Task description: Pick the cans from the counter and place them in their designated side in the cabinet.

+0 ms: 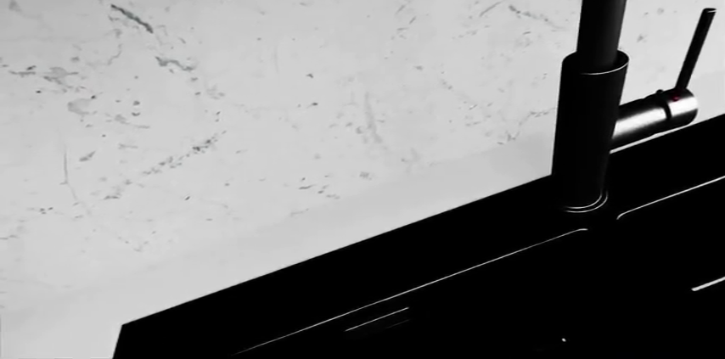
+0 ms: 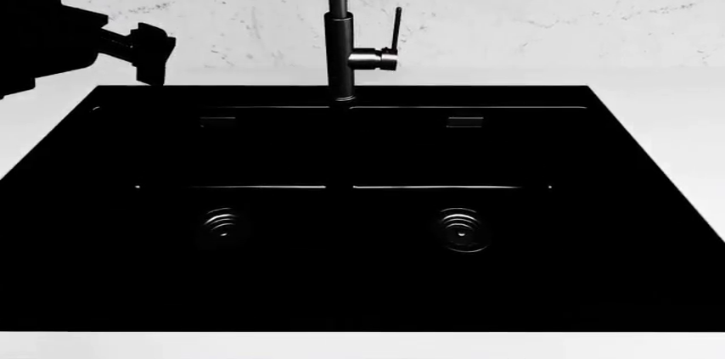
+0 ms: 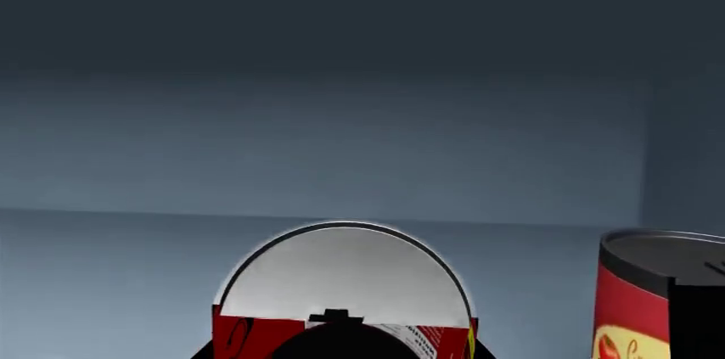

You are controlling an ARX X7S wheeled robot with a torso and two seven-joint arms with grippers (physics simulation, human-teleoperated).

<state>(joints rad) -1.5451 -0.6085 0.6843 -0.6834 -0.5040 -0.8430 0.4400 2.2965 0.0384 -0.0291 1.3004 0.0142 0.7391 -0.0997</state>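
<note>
Jaws of the right gripper (image 3: pixel 340 342) sit at a red-labelled can (image 3: pixel 342 291) inside the blue-grey cabinet (image 3: pixel 340 121); whether they clamp it cannot be told. A second can (image 3: pixel 648 300) stands near the cabinet's side wall. The left gripper (image 2: pixel 145 52), its jaws unclear, hangs over the black sink's (image 2: pixel 634 206) back left corner beside the faucet (image 2: pixel 338 45).

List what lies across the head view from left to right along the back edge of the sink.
Left arm → faucet spout column → faucet lever handle. All stand before the marble backsplash, behind the black double sink.
</note>
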